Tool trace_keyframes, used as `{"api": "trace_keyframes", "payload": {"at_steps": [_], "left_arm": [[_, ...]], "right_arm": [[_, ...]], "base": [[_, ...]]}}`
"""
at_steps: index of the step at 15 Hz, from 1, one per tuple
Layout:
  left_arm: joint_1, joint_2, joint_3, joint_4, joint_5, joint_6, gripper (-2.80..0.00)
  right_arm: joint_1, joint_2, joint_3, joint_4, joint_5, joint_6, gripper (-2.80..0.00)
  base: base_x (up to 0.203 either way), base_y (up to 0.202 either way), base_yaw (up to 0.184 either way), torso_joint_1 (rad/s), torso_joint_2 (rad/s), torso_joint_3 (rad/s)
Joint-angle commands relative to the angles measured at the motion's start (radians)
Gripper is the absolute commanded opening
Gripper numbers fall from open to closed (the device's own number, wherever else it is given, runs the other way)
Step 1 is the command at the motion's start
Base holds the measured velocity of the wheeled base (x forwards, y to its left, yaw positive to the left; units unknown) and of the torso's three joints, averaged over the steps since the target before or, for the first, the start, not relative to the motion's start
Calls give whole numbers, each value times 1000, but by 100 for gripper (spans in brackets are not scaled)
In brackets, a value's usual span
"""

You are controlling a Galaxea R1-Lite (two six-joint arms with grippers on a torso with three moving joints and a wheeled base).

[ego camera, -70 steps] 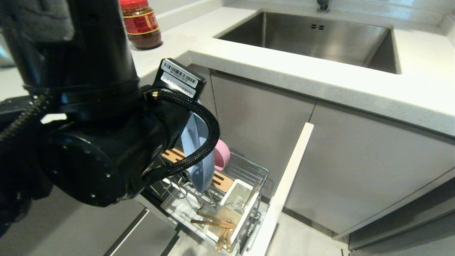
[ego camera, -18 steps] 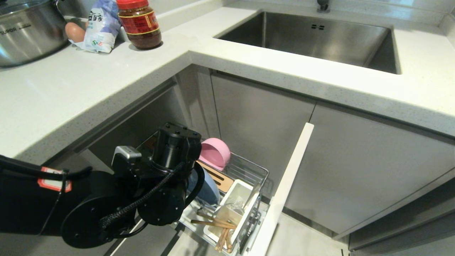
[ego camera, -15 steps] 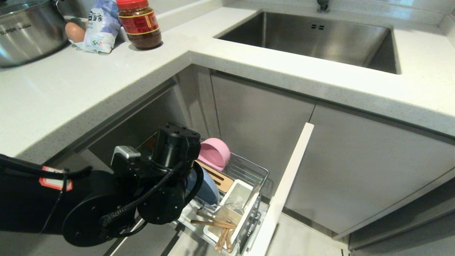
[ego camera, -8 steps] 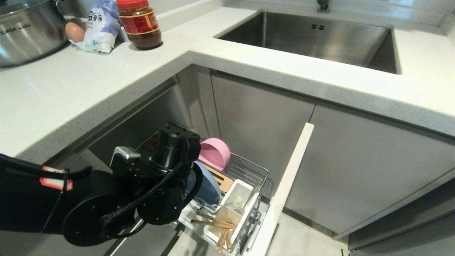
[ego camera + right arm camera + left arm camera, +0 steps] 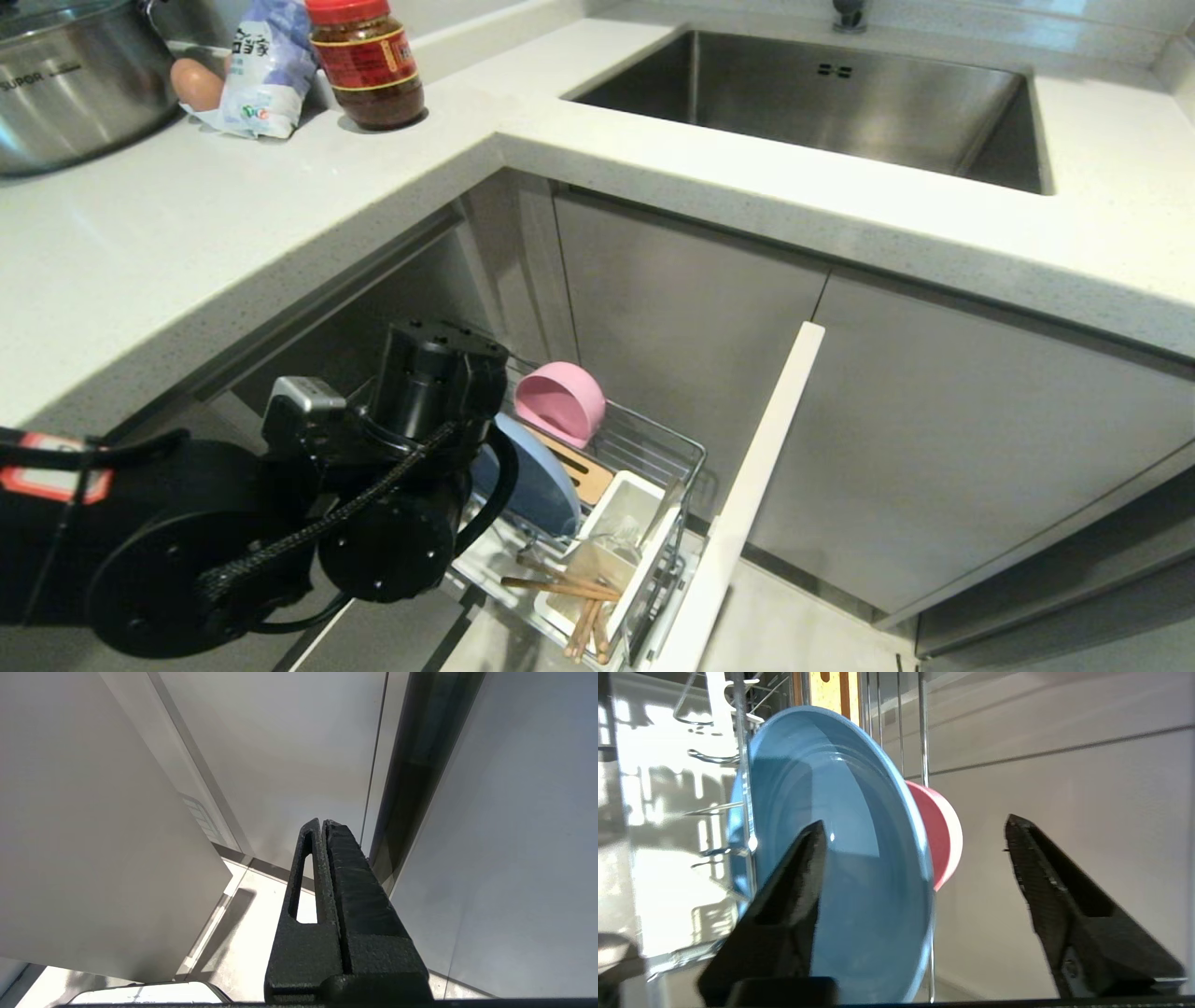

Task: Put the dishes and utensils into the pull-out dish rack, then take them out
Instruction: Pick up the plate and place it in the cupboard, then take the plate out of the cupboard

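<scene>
Plate (image 5: 840, 858) first: the light blue one stands on edge among the wire prongs of the pull-out dish rack (image 5: 653, 448), leaning a little, and nothing of mine grips it. My left gripper (image 5: 915, 835) sits just beside it with its jaws spread wide; one finger crosses in front of the plate's face, the other hangs out in open air, and neither seems to press on the rim, though from the wrist camera I cannot be sure the nearer one is quite clear of it. Just behind the plate the pink bowl (image 5: 562, 403) rests on its side in the rack, deeper toward the cabinet. At the front end, by the narrow white front panel (image 5: 747, 504), the white utensil cup (image 5: 621, 532) holds the wooden chopsticks (image 5: 569, 593), which lie slanted and stick out over its rim; something slim and silvery in the cup (image 5: 665, 511) is probably the fork. So I judge the loading half as good as done: both dishes and the utensils are in the rack. What is left is to draw my hand back clear of the plate, then the whole unloading half. My right gripper (image 5: 322, 826) is parked off by the cabinet fronts, fingers pressed together on nothing.
</scene>
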Motion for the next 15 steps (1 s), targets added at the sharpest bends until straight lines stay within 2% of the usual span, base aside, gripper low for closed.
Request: {"api": "trace_keyframes", "payload": {"at_steps": [1, 5, 6, 9, 12, 14, 15], "left_arm": [[-22, -113, -9, 65, 4, -7, 0], [-55, -252, -39, 218, 5, 10, 0], [-62, -278, -50, 249, 6, 13, -280], [-77, -380, -118, 310, 6, 47, -280], [-82, -490, -189, 304, 4, 228, -280], [-72, -585, -241, 245, -9, 330, -280], [-46, -619, -259, 187, -30, 437, -280]], "right_arm": [[0, -4, 0, -1, 0, 1, -280], [0, -4, 0, -1, 0, 1, -280], [0, -4, 0, -1, 0, 1, -280], [1, -4, 0, -1, 0, 1, -280], [0, -4, 0, -1, 0, 1, -280], [0, -4, 0, -1, 0, 1, -280], [1, -4, 0, -1, 0, 1, -280]], "base": [[0, 0, 0, 0, 0, 0], [0, 0, 0, 0, 0, 0], [0, 0, 0, 0, 0, 0], [0, 0, 0, 0, 0, 0], [0, 0, 0, 0, 0, 0], [0, 0, 0, 0, 0, 0], [0, 0, 0, 0, 0, 0]]}}
